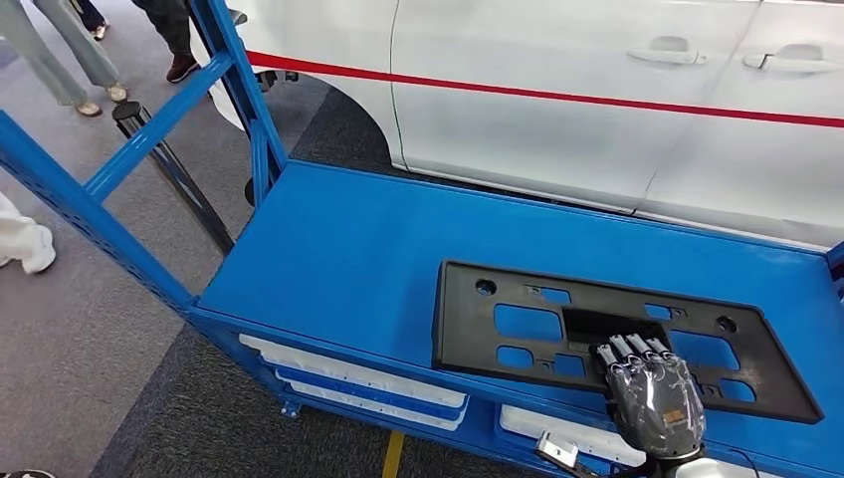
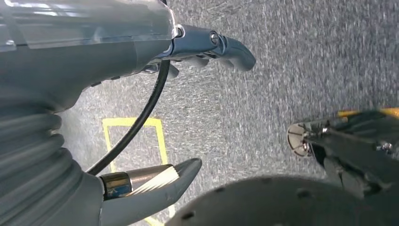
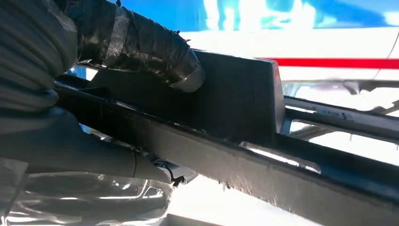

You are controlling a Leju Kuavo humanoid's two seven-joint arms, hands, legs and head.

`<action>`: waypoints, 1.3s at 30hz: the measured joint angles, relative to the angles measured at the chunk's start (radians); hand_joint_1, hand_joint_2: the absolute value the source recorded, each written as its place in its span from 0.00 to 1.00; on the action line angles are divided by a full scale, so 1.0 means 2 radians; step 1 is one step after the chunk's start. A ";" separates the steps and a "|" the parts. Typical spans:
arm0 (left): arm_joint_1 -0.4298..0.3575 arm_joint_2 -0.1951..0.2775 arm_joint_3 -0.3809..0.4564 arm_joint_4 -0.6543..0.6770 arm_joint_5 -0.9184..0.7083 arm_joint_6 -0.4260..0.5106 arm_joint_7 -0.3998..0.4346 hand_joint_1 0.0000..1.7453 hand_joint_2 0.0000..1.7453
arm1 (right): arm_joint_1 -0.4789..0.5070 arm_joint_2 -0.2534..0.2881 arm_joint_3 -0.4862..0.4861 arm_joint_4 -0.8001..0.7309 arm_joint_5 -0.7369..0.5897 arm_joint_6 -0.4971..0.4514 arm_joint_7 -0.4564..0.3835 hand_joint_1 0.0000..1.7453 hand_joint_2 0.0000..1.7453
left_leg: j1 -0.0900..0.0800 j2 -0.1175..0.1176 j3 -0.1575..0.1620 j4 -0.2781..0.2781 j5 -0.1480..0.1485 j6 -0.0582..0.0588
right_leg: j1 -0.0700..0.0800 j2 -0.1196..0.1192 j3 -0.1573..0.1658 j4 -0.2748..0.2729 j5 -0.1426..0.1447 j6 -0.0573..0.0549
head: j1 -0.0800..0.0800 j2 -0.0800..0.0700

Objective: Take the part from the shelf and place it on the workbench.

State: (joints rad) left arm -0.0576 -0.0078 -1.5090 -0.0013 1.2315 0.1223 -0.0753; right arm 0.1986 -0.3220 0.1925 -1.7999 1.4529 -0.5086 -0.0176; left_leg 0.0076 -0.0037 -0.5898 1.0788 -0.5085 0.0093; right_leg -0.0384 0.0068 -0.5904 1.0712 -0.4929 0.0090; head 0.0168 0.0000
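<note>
Black flat plastic part w/ cut-outs [image 1: 557, 324] is held above blue metal shelf top [image 1: 348, 249], lower right of frame. Right hand [image 1: 652, 393] grips part's near edge, thumb under, fingers [image 3: 146, 44] over. Left hand [image 2: 155, 61] hangs over grey carpet floor [image 2: 306, 61], fingers apart, holding nothing.

The flat part [image 1: 617, 334] is matte black, held above a bright blue shelf [image 1: 358, 249]. Behind it, the white car [image 1: 557, 90] carries a thin red stripe [image 1: 557, 97]. The floor [image 2: 291, 70] is speckled grey carpet marked with a yellow square outline [image 2: 134, 123].

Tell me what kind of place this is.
Probably a car assembly or workshop floor: a white car body with a red stripe stands behind a blue steel rack, where the right hand grips a black plastic car part.
</note>
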 joint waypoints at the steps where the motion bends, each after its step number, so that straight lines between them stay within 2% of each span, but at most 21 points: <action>1: 0.000 0.000 0.000 0.000 -0.001 0.000 0.000 0.00 1.00 | 0.000 -0.002 0.002 -0.002 0.003 -0.002 0.001 1.00 1.00 | 0.001 0.000 -0.008 0.020 -0.018 -0.002 | 0.000 -0.001 -0.005 -0.001 0.004 -0.004 | 0.000 0.000; 4: 0.000 -0.001 -0.002 0.000 -0.002 0.000 0.000 0.00 1.00 | 0.001 -0.007 0.006 -0.007 0.006 -0.004 0.002 1.00 1.00 | 0.001 0.001 -0.033 0.106 -0.075 -0.006 | 0.004 -0.003 -0.020 0.000 0.015 -0.008 | 0.000 0.000; 5: 0.000 -0.001 -0.003 0.000 -0.002 0.000 0.000 0.00 1.00 | 0.001 -0.008 0.008 -0.008 0.006 -0.005 0.002 1.00 1.00 | 0.001 0.001 -0.034 0.119 -0.079 -0.005 | 0.005 -0.003 -0.025 0.000 0.019 -0.009 | 0.000 0.000; 6: 0.000 -0.001 -0.003 0.000 -0.002 0.000 0.000 0.00 1.00 | 0.001 -0.009 0.009 -0.010 0.005 -0.005 0.002 1.00 1.00 | 0.001 0.001 -0.024 0.115 -0.072 -0.002 | 0.007 -0.004 -0.030 0.000 0.023 -0.009 | 0.000 0.000; 8: -0.001 -0.001 -0.004 0.000 -0.002 0.000 0.000 0.00 1.00 | 0.002 -0.013 0.012 -0.015 0.000 -0.006 0.001 1.00 1.00 | -0.001 0.000 0.019 0.057 -0.045 0.007 | 0.010 -0.004 -0.039 0.000 0.032 -0.009 | 0.000 0.000; 10: -0.002 0.000 -0.004 0.000 -0.002 0.000 0.000 0.00 1.00 | 0.004 -0.016 0.014 -0.023 -0.007 -0.007 0.001 1.00 1.00 | -0.005 0.001 0.062 -0.011 -0.034 0.015 | 0.012 -0.004 -0.044 -0.002 0.041 -0.006 | 0.000 0.000; 11: -0.002 0.000 -0.004 0.001 -0.002 0.000 0.000 0.00 1.00 | 0.005 -0.017 0.015 -0.026 -0.010 -0.008 0.001 1.00 1.00 | -0.008 0.001 0.072 -0.030 -0.032 0.017 | 0.011 -0.005 -0.044 -0.004 0.046 -0.003 | 0.000 0.000; 14: -0.002 0.000 -0.005 0.001 -0.002 0.000 0.001 0.00 1.00 | 0.007 -0.020 0.017 -0.033 -0.015 -0.009 0.000 1.00 1.00 | -0.010 0.002 0.068 -0.045 -0.017 0.020 | 0.008 -0.005 -0.042 -0.015 0.060 0.008 | -0.001 0.000; 16: -0.002 -0.001 -0.007 0.001 -0.002 -0.001 0.002 0.00 1.00 | 0.009 -0.023 0.018 -0.036 -0.015 -0.009 -0.001 1.00 1.00 | -0.008 0.004 0.059 -0.055 0.001 0.025 | 0.008 -0.005 -0.048 -0.004 0.037 0.011 | 0.000 0.000; 19: -0.001 -0.001 -0.008 0.001 -0.002 -0.001 0.002 0.00 1.00 | 0.012 -0.026 0.019 -0.037 -0.016 -0.009 -0.001 1.00 1.00 | -0.008 0.007 0.037 -0.056 0.021 0.029 | 0.009 -0.004 -0.063 0.076 -0.038 0.013 | 0.000 0.000; 20: -0.001 -0.001 -0.008 0.001 -0.002 -0.001 0.002 0.00 1.00 | 0.012 -0.026 0.019 -0.037 -0.017 -0.009 -0.001 1.00 1.00 | -0.008 0.007 0.029 -0.054 0.026 0.029 | 0.008 -0.004 -0.064 0.102 -0.047 0.015 | 0.000 0.000; 22: -0.001 -0.001 -0.008 0.001 -0.002 -0.001 0.004 0.00 1.00 | 0.013 -0.027 0.019 -0.037 -0.019 -0.009 -0.001 1.00 1.00 | -0.009 0.007 0.010 -0.047 0.035 0.027 | 0.008 -0.004 -0.046 0.113 -0.032 0.017 | 0.000 0.000; 24: -0.001 -0.002 -0.008 0.001 -0.003 -0.001 0.006 0.00 1.00 | 0.014 -0.030 0.019 -0.038 -0.022 -0.009 -0.001 1.00 1.00 | -0.009 0.007 -0.009 -0.035 0.041 0.024 | 0.008 -0.004 0.005 0.056 -0.015 0.016 | 0.000 0.000; 25: -0.001 -0.002 -0.009 0.001 -0.003 -0.001 0.008 0.00 1.00 | 0.014 -0.032 0.018 -0.040 -0.022 -0.009 -0.002 1.00 1.00 | -0.009 0.007 -0.016 -0.029 0.043 0.022 | 0.009 -0.004 0.030 0.020 -0.018 0.014 | 0.000 0.000; 27: -0.001 -0.002 -0.009 0.001 -0.004 -0.002 0.013 0.00 1.00 | 0.016 -0.035 0.017 -0.043 -0.025 -0.009 -0.001 1.00 1.00 | -0.010 0.007 -0.023 -0.021 0.048 0.017 | 0.012 -0.004 0.055 -0.021 -0.031 0.008 | 0.000 0.000; 30: 0.000 -0.001 -0.011 0.001 -0.005 -0.003 0.018 0.00 1.00 | 0.017 -0.036 0.014 -0.045 -0.027 -0.009 -0.002 1.00 1.00 | -0.009 0.005 -0.027 -0.018 0.051 0.008 | 0.011 -0.005 0.047 -0.024 -0.021 -0.003 | 0.001 0.000; 31: 0.000 -0.001 -0.011 0.001 -0.005 -0.003 0.018 0.00 1.00 | 0.017 -0.036 0.014 -0.046 -0.028 -0.009 -0.002 1.00 1.00 | -0.008 0.004 -0.031 -0.010 0.039 0.005 | 0.009 -0.005 0.042 -0.026 -0.016 -0.007 | 0.001 0.000; 33: 0.000 -0.001 -0.012 0.001 -0.005 -0.003 0.019 0.00 1.00 | 0.017 -0.036 0.013 -0.047 -0.029 -0.009 -0.002 1.00 1.00 | -0.005 0.003 -0.042 0.031 -0.010 -0.002 | 0.007 -0.006 0.029 -0.027 -0.003 -0.012 | 0.000 0.000; 35: 0.000 -0.001 -0.012 0.001 -0.005 -0.003 0.020 0.00 1.00 | 0.018 -0.036 0.013 -0.047 -0.030 -0.009 -0.002 1.00 1.00 | -0.001 0.003 -0.050 0.090 -0.048 -0.007 | 0.008 -0.007 0.013 -0.025 0.008 -0.012 | -0.001 0.000; 37: 0.000 -0.001 -0.012 0.001 -0.006 -0.003 0.021 0.00 1.00 | 0.018 -0.036 0.013 -0.047 -0.031 -0.009 -0.002 1.00 1.00 | 0.002 0.003 -0.039 0.111 -0.040 -0.010 | 0.007 -0.007 -0.002 -0.022 0.019 -0.009 | -0.001 0.000; 39: -0.001 -0.001 -0.012 0.001 -0.007 -0.003 0.023 0.00 1.00 | 0.018 -0.036 0.013 -0.048 -0.033 -0.009 -0.002 1.00 1.00 | 0.003 0.003 0.004 0.066 -0.014 -0.009 | 0.006 -0.007 -0.016 -0.019 0.029 -0.006 | -0.001 0.000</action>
State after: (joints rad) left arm -0.0590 -0.0099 -1.5331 0.0004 1.2178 0.1153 -0.0300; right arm 0.2342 -0.3948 0.2176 -1.8950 1.3875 -0.5261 -0.0218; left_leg 0.0137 0.0017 -0.5814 1.2101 -0.5367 -0.0093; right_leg -0.0258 -0.0076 -0.6214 1.0328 -0.4349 -0.0027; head 0.0146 0.0000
